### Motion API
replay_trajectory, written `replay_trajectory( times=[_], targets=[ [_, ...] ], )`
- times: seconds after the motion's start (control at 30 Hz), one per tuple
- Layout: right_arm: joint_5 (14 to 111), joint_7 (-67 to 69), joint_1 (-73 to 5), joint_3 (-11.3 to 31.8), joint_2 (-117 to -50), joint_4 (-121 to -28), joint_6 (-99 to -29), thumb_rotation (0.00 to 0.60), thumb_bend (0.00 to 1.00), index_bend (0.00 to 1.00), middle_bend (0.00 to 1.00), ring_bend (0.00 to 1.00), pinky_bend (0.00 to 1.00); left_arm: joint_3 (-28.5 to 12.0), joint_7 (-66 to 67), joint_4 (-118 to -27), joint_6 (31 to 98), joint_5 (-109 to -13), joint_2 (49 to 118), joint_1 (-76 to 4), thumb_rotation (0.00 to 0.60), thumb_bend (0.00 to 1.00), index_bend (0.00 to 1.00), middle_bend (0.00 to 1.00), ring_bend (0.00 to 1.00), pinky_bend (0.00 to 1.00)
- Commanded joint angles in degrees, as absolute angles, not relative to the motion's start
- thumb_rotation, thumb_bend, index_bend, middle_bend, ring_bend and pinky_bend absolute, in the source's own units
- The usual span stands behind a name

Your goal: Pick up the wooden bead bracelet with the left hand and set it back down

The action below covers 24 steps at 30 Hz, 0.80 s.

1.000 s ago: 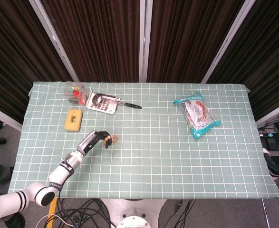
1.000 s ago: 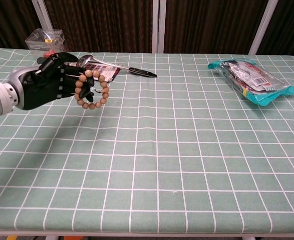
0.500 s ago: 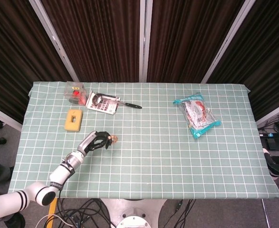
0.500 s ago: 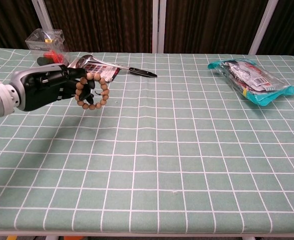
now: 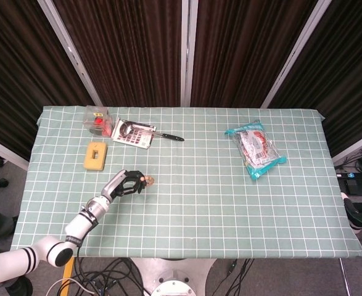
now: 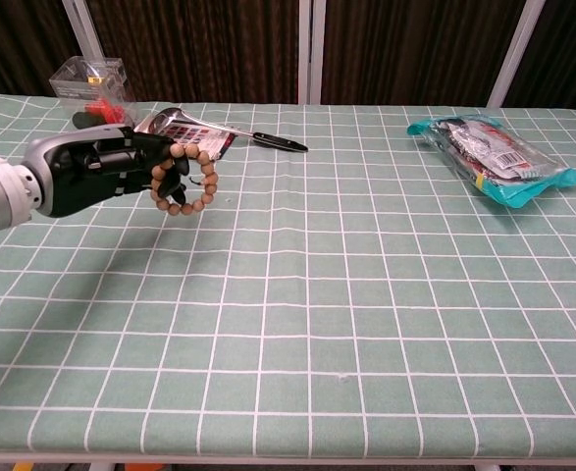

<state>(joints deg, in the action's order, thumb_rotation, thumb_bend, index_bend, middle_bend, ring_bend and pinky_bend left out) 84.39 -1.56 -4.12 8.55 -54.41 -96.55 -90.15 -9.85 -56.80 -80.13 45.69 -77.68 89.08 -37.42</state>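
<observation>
— What is the left robot hand (image 6: 106, 172) doing?
— Its dark fingers (image 6: 160, 162) are curled through the wooden bead bracelet (image 6: 189, 180), holding it above the green checked worktop (image 6: 366, 294), left of centre.
— Anything different from a second ago?
— The bracelet hangs a little more tilted, at much the same spot.
— And the right robot hand?
— The head view shows it at the right edge.
— What else lies there?
— A calculator (image 5: 133, 133) with a black-handled ladle across it, a yellow block (image 5: 95, 155), and a teal packet (image 6: 494, 157) far right.
</observation>
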Motion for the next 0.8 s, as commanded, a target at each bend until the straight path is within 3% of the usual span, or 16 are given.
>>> replay_trajectory(
  times=[0.03,0.2,0.3,0.33,0.43,0.5,0.57,0.8],
  targets=[
    [84.4,-1.5,-4.1,8.6,-54.4,-96.5,-90.2,0.600,0.14,0.10,0.18,0.00,0.00,-9.8,-56.7,-80.2,45.7,-77.8,89.1,-37.4,0.489,0.68,0.53,0.67,0.46,0.13],
    [84.4,-1.3,-4.1,8.6,-54.5,-96.4,-90.1,0.600,0.14,0.10,0.18,0.00,0.00,-9.7,-56.4,-80.2,45.9,-78.1,89.0,-37.5,0.593,0.78,0.50,0.65,0.46,0.13],
    [84.3,-1.3,-4.1,8.6,-54.5,-96.3,-90.0,0.600,0.14,0.10,0.18,0.00,0.00,-9.7,-56.9,-80.4,45.7,-78.1,89.0,-37.6,0.591,0.82,0.49,0.64,0.46,0.13],
    [84.3,-1.2,-4.2,8.5,-54.5,-96.3,-89.9,0.600,0.14,0.10,0.18,0.00,0.00,-9.8,-57.1,-80.4,45.7,-78.1,88.9,-37.6,0.556,0.82,0.49,0.64,0.46,0.13],
    [84.3,-1.2,-4.2,8.5,-54.6,-96.2,-89.9,0.600,0.14,0.10,0.18,0.00,0.00,-10.0,-59.1,-80.8,45.3,-78.1,88.5,-37.6,0.331,0.80,0.49,0.64,0.46,0.13],
    [84.2,-1.2,-4.2,8.5,-54.6,-96.2,-89.9,0.600,0.14,0.10,0.18,0.00,0.00,-9.9,-60.3,-81.1,44.8,-78.3,88.0,-37.7,0.244,0.79,0.49,0.64,0.46,0.13],
    [84.3,-1.1,-4.2,8.5,-54.6,-96.2,-89.8,0.600,0.14,0.10,0.18,0.00,0.00,-9.9,-62.2,-82.1,43.8,-78.4,87.2,-37.9,0.184,0.78,0.49,0.64,0.46,0.13],
    [84.3,-1.0,-4.1,8.5,-54.6,-96.1,-89.9,0.600,0.14,0.10,0.18,0.00,0.00,-10.8,-80.8,-89.8,35.2,-80.4,80.7,-39.4,0.070,0.74,0.48,0.64,0.46,0.13]
  ],
)
